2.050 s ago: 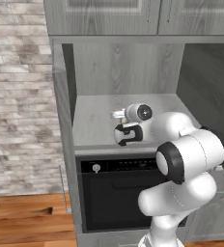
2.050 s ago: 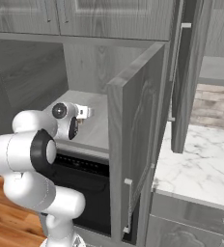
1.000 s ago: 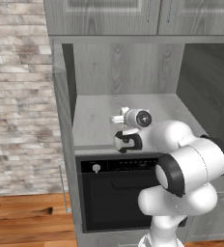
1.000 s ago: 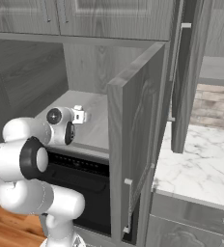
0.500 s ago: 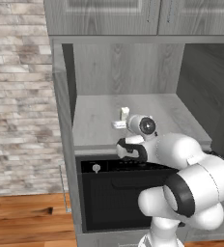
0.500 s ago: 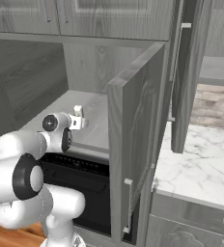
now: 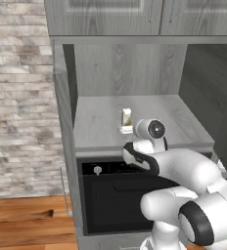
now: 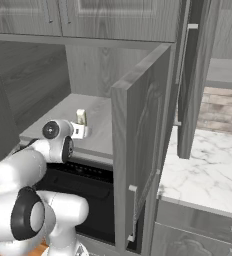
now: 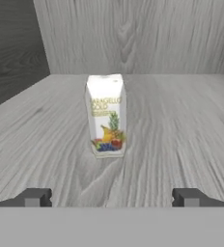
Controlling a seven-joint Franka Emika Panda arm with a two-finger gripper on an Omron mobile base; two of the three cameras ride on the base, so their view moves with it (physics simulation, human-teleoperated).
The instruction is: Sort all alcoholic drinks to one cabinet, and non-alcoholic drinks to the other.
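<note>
Two fingertips (image 9: 33, 197) stand wide apart, the jaws (image 9: 112, 198) holding nothing. Beyond them the carton (image 9: 105, 115) stands upright on the niche shelf (image 9: 191, 140) above the oven (image 7: 116, 200) — apart from both tips. A knock could tip it — it looks light.

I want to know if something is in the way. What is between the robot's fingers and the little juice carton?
Nothing but bare grey shelf. In the hand view the carton stands upright ahead of the open gripper, apart from it.
</note>
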